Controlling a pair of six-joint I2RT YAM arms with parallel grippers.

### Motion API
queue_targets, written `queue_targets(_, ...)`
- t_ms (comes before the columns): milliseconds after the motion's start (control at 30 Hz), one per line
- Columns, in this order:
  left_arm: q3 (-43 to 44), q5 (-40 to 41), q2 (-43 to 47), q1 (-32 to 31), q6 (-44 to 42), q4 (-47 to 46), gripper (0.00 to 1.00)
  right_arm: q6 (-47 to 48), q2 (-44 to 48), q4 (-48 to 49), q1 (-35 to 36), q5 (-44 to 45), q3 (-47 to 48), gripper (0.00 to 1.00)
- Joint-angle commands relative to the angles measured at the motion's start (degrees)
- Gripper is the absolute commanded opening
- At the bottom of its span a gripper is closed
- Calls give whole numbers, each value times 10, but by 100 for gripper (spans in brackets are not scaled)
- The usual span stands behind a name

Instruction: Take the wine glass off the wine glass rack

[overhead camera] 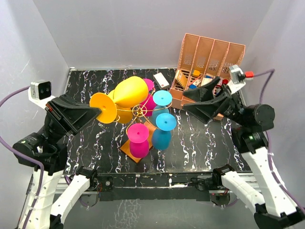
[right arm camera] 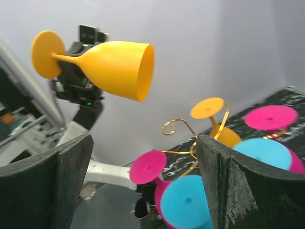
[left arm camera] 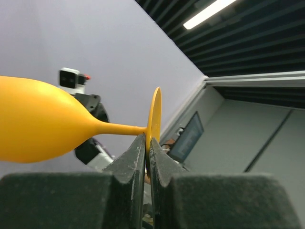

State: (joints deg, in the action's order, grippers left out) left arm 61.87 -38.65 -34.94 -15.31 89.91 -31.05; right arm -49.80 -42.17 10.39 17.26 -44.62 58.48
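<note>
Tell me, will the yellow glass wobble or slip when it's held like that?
Probably a little. The left gripper pinches only the thin foot disc, while the yellow wine glass sticks out sideways, so its bowl could sag or twist. It looks like smooth, light plastic: likely slippery, probably not fragile.

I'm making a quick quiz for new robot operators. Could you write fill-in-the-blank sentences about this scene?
1. Of the left claw and the right claw, only the ___ one holds the yellow wine glass.
2. The right claw is ___ and empty.
3. The wine glass rack stands on a flat ___ base.
Missing words: left; open; orange.
</note>
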Motion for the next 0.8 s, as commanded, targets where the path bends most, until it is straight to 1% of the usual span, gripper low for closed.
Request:
queue_targets(0,-29,-2,-34,4,137,-242,0,-183,-74,292,2,-98,20,98)
queue_targets(67,-41,10,-47,4,163,-286,0,-242,-103,376,3,-98,25,98)
queue_targets(100,-45,16,-51,4,170,-300,0,-256,-113,399,4,-96,28,98)
queue_targets(300,-62,32,-69,5,180,-323,0,-296,-166,468,39,-73,31,98)
queue_targets(467,-94,45,-83,4,210,-370,0,-287,-204,498,100,-44,40,95)
queue_targets(667,-124,56,-84,4,222,-376,0,-275,-273,531,188,-23,80,91)
queue_targets(767,-134,60,-82,4,229,-397,0,-273,-300,549,226,-20,97,88)
